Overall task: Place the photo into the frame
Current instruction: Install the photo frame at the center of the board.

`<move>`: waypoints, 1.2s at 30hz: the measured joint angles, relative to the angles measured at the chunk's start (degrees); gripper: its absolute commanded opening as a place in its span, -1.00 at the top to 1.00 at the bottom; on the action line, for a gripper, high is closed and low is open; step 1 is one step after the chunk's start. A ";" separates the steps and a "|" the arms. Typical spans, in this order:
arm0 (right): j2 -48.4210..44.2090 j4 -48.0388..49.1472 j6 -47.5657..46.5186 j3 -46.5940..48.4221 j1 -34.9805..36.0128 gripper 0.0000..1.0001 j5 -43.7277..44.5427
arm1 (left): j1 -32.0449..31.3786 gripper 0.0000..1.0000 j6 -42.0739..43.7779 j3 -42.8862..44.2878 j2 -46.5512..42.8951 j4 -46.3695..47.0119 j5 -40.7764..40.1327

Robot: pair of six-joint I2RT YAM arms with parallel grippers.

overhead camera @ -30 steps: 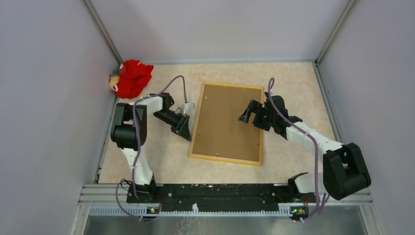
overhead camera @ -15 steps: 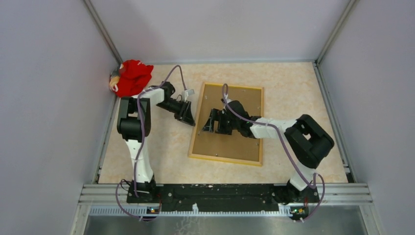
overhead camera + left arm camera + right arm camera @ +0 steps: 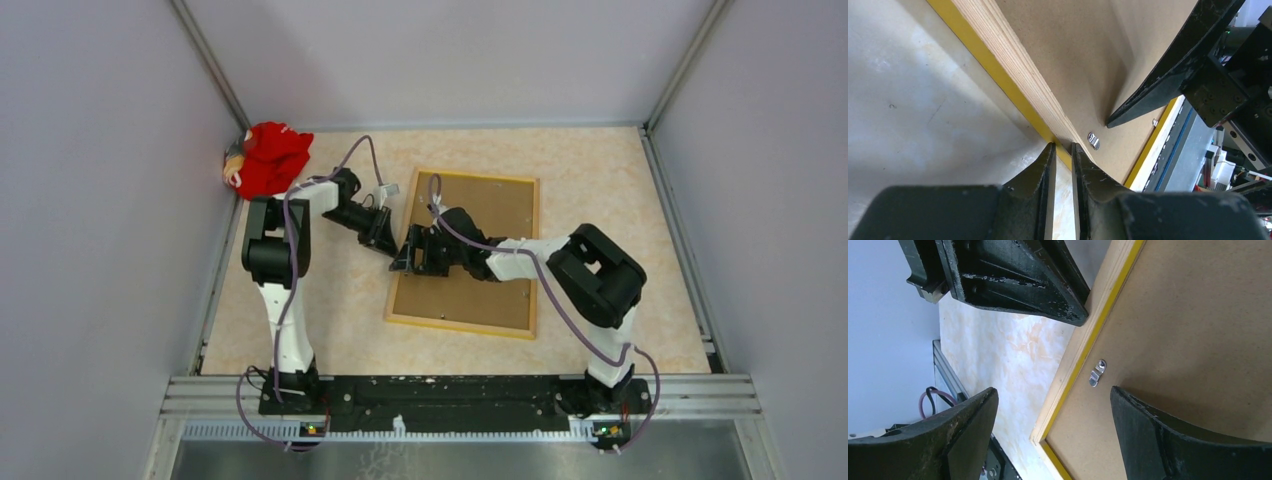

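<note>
**A:** From above, where is the frame [image 3: 462, 323]?

**B:** It lies flat, back side up. Its left rim is just beyond the left claw [image 3: 384, 243], and the right claw [image 3: 407, 257] hovers over that same rim.

**A:** And the left wrist view?

**B:** The fingers are pressed nearly together with nothing between them, tips at the rim. Whether they touch it, I can't tell.

**A:** The right wrist view?

**B:** Spread wide across the rim, near a metal clip [image 3: 1096, 373] on the backing board [image 3: 1198, 340].

**A:** How will it handle?

**B:** Stiff, thin and light, I'd judge, so grip it by the rim. The photo doesn't show.
</note>
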 measured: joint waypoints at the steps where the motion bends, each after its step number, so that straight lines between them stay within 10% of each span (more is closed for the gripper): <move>1: 0.28 0.44 0.28 0.11 0.17 -0.64 -0.17 | 0.04 0.57 -0.28 0.00 0.07 0.00 0.04; 36: 4.48 4.33 5.22 2.84 0.39 -0.62 -2.78 | 0.04 0.55 -0.83 -0.28 0.04 0.37 0.20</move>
